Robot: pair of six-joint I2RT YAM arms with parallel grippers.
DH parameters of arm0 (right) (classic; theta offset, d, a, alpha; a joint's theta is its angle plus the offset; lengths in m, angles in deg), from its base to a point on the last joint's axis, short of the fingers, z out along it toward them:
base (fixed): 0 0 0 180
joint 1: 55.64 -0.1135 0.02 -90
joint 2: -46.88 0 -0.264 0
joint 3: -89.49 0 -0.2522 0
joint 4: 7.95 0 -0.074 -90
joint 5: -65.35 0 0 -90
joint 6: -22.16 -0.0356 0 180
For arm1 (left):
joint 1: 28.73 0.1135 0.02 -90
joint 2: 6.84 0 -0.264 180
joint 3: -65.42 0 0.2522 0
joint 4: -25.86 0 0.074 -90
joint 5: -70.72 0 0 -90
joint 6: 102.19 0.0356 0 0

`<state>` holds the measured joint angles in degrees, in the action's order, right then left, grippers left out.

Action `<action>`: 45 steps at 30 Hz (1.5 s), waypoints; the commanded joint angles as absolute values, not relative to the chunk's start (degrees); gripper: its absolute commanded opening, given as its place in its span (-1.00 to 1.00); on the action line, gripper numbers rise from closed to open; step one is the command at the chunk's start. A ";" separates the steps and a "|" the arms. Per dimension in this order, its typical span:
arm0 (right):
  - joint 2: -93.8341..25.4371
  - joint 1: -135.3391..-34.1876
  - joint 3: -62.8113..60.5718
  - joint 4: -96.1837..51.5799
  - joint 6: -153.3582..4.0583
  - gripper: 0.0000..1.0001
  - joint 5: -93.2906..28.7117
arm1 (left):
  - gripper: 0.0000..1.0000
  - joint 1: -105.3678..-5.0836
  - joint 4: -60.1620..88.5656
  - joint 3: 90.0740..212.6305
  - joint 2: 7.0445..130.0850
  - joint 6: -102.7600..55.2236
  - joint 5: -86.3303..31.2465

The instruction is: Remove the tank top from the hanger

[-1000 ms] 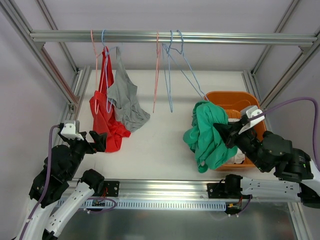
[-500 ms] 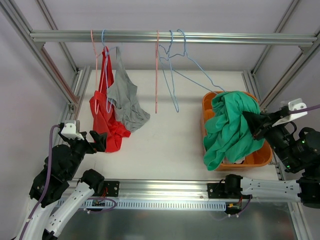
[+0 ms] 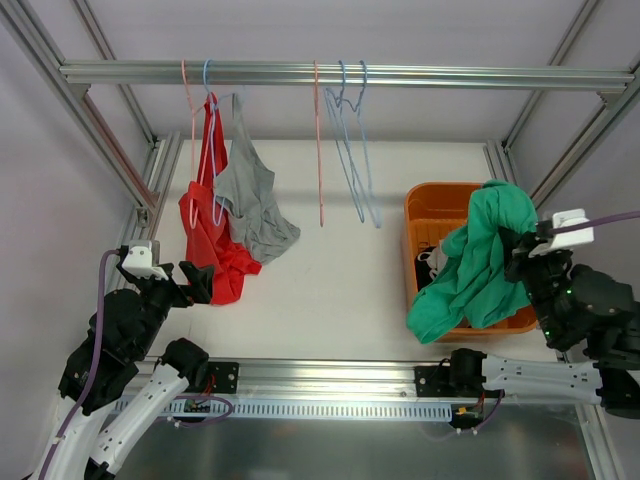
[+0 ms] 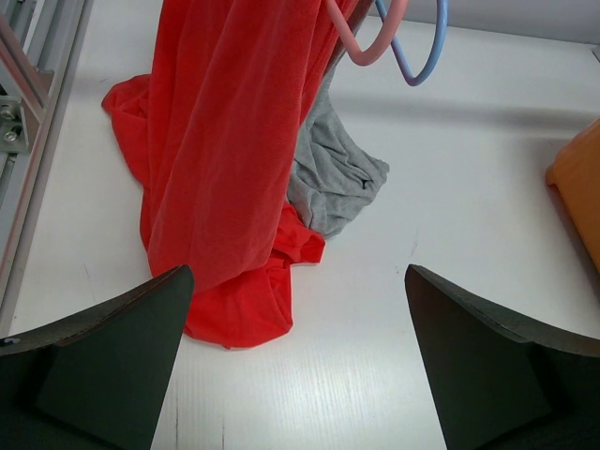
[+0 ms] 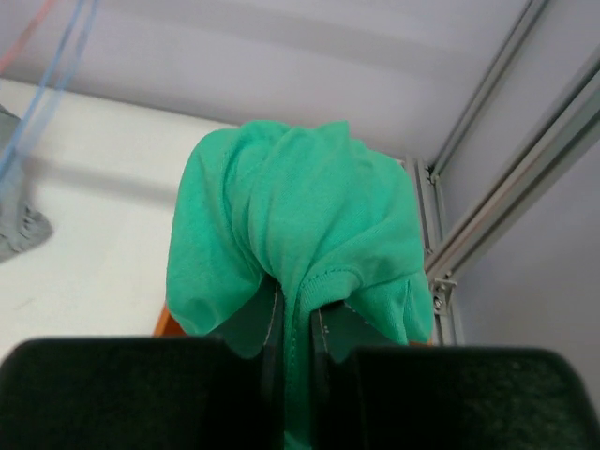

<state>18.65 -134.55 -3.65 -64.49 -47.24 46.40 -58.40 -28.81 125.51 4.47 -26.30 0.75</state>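
My right gripper (image 3: 522, 252) is shut on a green tank top (image 3: 478, 260) and holds it over the orange basket (image 3: 432, 205) at the right; the cloth drapes over the basket's near rim. In the right wrist view the green cloth (image 5: 291, 216) bunches between my fingers (image 5: 295, 323). Bare blue hangers (image 3: 352, 150) and a pink one (image 3: 319, 150) hang on the rail (image 3: 340, 72). A red tank top (image 3: 208, 230) and a grey one (image 3: 252, 195) hang on hangers at the left. My left gripper (image 3: 200, 278) is open and empty by the red top's hem (image 4: 220, 187).
The orange basket holds other dark and white clothes (image 3: 432, 265). Aluminium frame posts run along both sides (image 3: 150, 190) and a rail crosses the near edge (image 3: 330, 375). White table surface (image 3: 330, 280) lies between the hanging clothes and the basket.
My right gripper has carried the green tank top to the right, off the blue hanger and over the basket. The freed hangers swung back and are still swinging. The left arm has not moved.
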 commanded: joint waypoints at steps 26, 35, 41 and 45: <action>-9.10 -64.69 -3.56 -59.77 -62.75 -0.99 1.54 | 0.98 -58.78 -26.57 125.24 5.64 -26.78 -1.09; -19.29 -63.46 27.91 -67.85 -55.80 -0.99 2.08 | 0.98 -58.70 -26.49 125.06 5.11 -26.87 -0.74; -18.87 -63.37 29.62 -69.43 -56.41 -1.00 -4.78 | 0.98 -58.78 -26.40 125.06 5.46 -26.78 -1.00; -12.46 -63.37 17.49 -64.62 -57.72 -0.99 -9.26 | 0.97 -58.70 -26.49 125.06 5.11 -26.78 -0.82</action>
